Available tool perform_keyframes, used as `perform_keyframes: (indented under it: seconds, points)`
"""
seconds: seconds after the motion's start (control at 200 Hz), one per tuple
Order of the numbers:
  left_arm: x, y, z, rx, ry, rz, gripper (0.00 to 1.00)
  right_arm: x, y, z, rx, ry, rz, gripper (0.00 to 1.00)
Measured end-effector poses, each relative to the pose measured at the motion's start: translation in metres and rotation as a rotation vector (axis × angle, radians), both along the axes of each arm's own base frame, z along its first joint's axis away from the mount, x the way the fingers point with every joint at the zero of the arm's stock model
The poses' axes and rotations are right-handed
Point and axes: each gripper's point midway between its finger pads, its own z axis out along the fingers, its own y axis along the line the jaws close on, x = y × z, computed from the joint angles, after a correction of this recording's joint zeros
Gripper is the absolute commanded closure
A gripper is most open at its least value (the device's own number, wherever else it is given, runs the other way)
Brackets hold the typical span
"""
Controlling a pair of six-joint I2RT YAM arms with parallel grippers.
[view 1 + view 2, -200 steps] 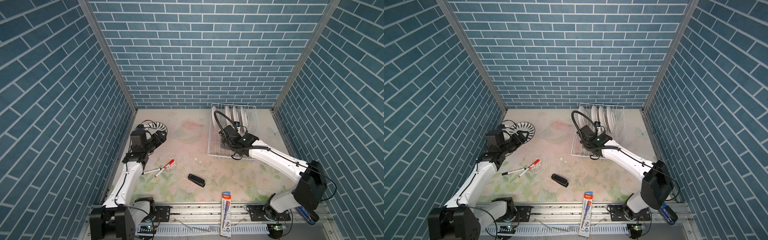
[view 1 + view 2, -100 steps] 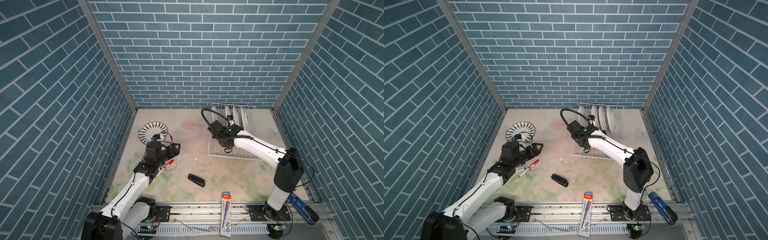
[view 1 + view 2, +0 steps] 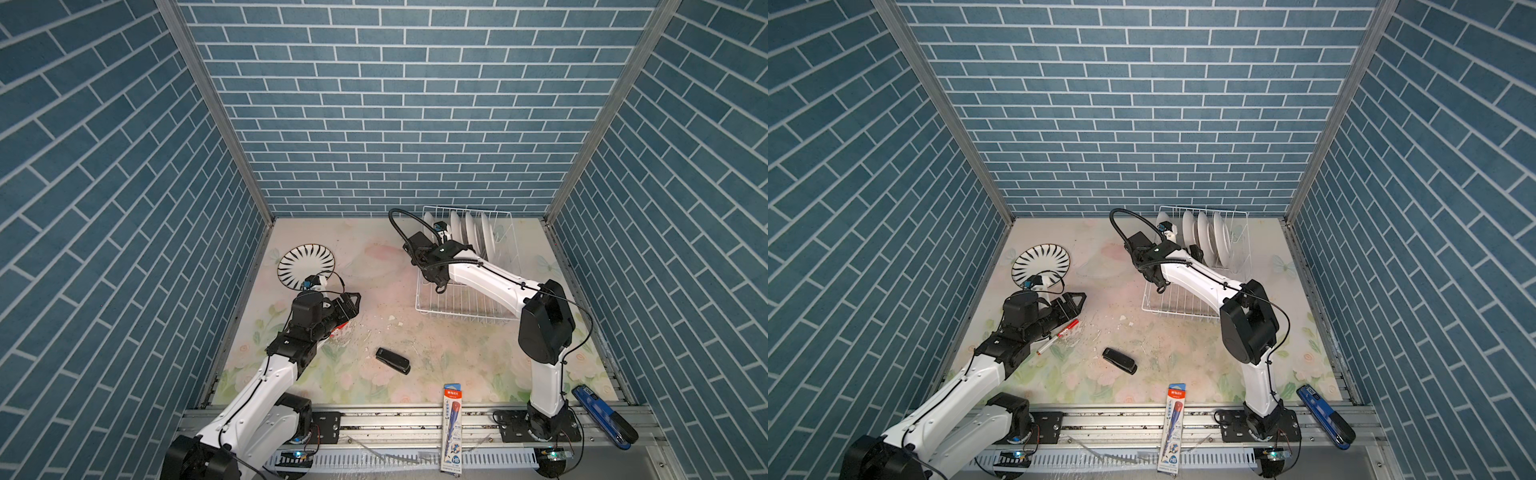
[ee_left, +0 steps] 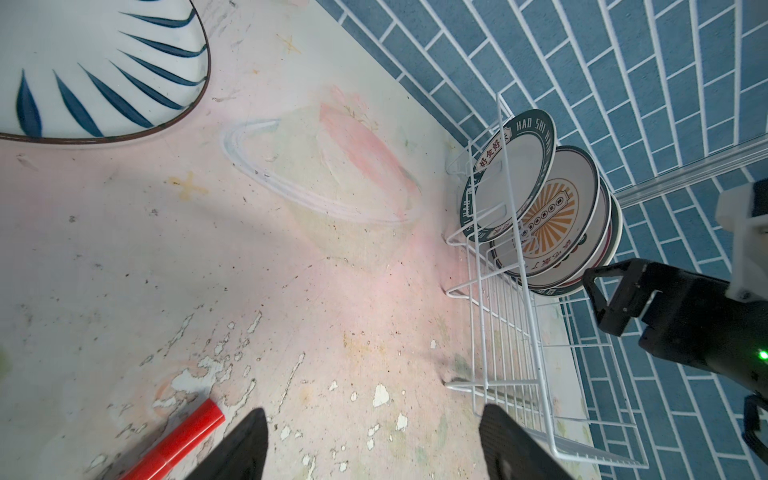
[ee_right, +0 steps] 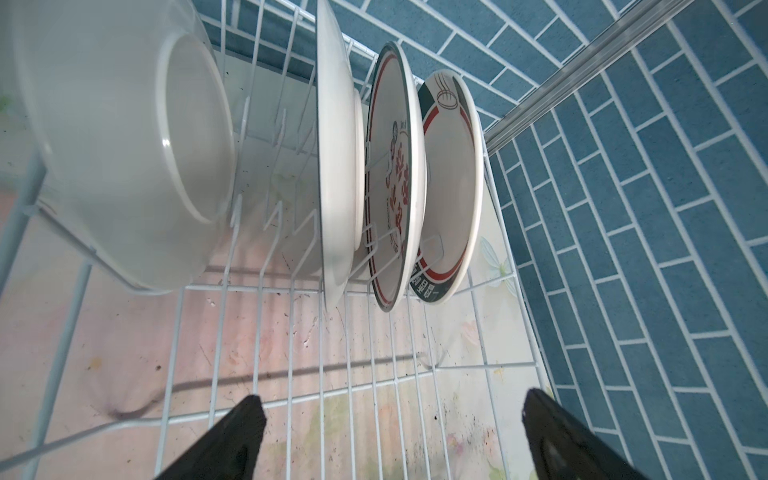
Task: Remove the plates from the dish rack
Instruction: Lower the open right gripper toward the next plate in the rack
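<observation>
The white wire dish rack (image 3: 461, 318) (image 3: 1179, 311) stands at the back right with several plates (image 3: 469, 232) (image 3: 1208, 237) upright in its slots. One black-striped plate (image 3: 306, 266) (image 3: 1041, 264) (image 4: 83, 62) lies flat on the table at the left. My left gripper (image 3: 351, 301) (image 3: 1073, 303) (image 4: 374, 440) hangs open and empty over bare table, between that plate and the rack. My right gripper (image 3: 1198, 252) (image 5: 390, 432) is open over the rack's wire floor (image 5: 291, 374), short of a red-patterned plate (image 5: 395, 174), holding nothing.
A red marker (image 3: 1059, 334) (image 4: 178, 440) lies under my left wrist. A black stapler (image 3: 392, 360) sits mid-table. A pencil box (image 3: 453, 428) and a blue tool (image 3: 602, 415) rest on the front rail. Blue brick walls enclose three sides, close behind the rack.
My left gripper has drawn back from the striped plate, which stays on the table, and swung toward the middle. My right gripper has moved deeper into the rack toward the plates.
</observation>
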Motion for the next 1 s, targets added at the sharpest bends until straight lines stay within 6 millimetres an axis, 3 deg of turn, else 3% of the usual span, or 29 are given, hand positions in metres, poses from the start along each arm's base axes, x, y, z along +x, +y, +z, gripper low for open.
perform_keyframes:
  seconds: [0.285,0.62,1.0]
  points:
    - [0.001,0.002,-0.003,0.010,0.007,0.014,0.18,0.032,-0.008,0.007,0.083,-0.006,-0.017,0.16]
    - [0.003,0.002,-0.010,0.018,0.033,0.013,0.18,0.048,0.013,-0.002,0.076,0.006,0.030,0.28]
    - [0.007,0.001,-0.010,0.023,0.039,0.010,0.18,0.059,0.019,-0.012,0.042,0.018,0.046,0.34]
